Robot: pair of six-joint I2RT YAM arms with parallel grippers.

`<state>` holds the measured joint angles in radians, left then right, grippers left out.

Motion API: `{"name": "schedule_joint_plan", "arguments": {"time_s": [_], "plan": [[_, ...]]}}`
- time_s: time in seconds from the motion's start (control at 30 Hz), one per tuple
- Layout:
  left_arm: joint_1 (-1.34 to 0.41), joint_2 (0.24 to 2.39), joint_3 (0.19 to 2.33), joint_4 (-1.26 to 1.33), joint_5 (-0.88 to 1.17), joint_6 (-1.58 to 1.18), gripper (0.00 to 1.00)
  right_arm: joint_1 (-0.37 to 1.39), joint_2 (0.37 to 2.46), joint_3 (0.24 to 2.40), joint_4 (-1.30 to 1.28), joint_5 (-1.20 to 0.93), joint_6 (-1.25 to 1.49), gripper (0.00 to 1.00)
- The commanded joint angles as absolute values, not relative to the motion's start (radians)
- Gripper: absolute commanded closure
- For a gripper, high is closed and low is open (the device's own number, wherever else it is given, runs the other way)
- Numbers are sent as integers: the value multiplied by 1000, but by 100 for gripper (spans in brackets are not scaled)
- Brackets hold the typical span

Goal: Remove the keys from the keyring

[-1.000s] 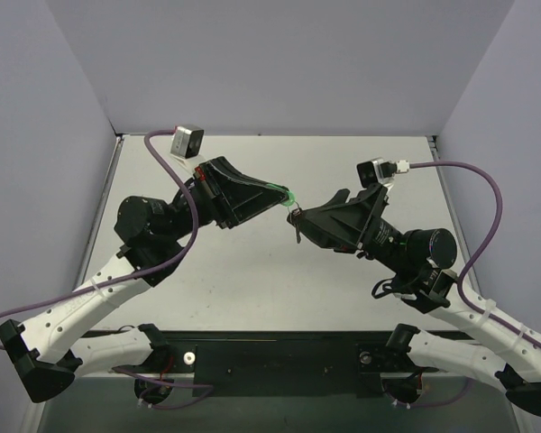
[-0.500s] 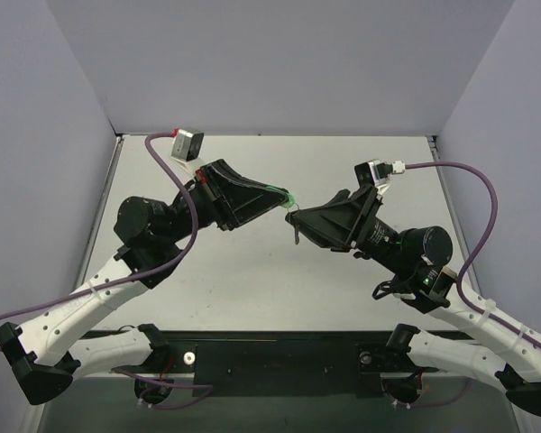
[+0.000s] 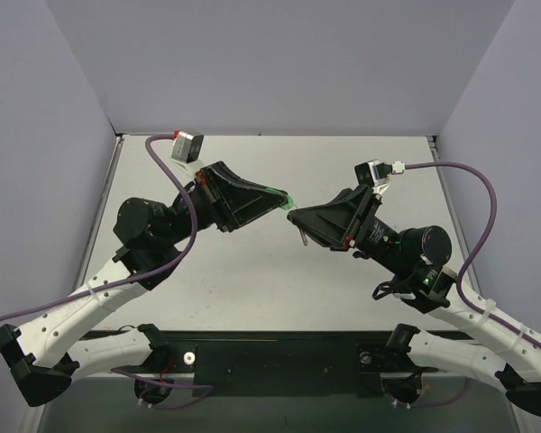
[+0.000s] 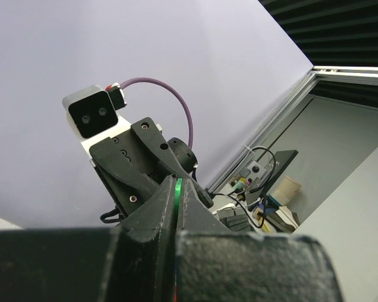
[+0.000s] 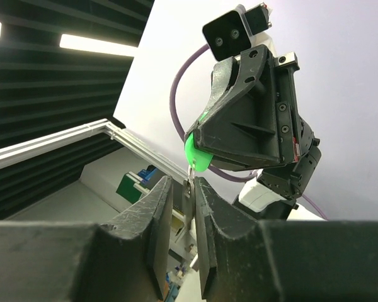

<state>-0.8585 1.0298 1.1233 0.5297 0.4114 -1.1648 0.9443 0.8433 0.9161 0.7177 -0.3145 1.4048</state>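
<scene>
Left pincer (image 4: 176,221) is clamped tight on the keyring (image 4: 178,190), just a thin green edge showing. Right arm (image 4: 135,160) sits close behind, with its camera (image 4: 88,114) and purple cable (image 4: 170,93) up top.

The keyring (image 3: 289,198) is up in the air over the middle of the table (image 3: 252,280). Just left of the keyring is the left gripper (image 3: 282,203), its fingers pinching the keyring. Just right of the keyring and nearer is the right gripper (image 3: 298,219). Directly below the keyring hangs the key (image 5: 188,187), between the right gripper's fingers.
</scene>
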Motion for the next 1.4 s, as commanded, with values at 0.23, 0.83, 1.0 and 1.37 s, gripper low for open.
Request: {"name": "schedule_joint_plan", "arguments": {"time_s": [0.23,0.83,1.0,1.37], "plan": [[-864,1003,1131,540,394,-1141,100,959,833,913,775,-304,1388,94],[-865,994,1127,540,390,-1135,100,963,828,900,776,-298,1388,83],[-864,992,1124,538,390,-1135,100,963,830,897,790,-290,1394,82],[-864,989,1118,538,393,-1135,100,963,822,877,833,-265,1391,82]]}}
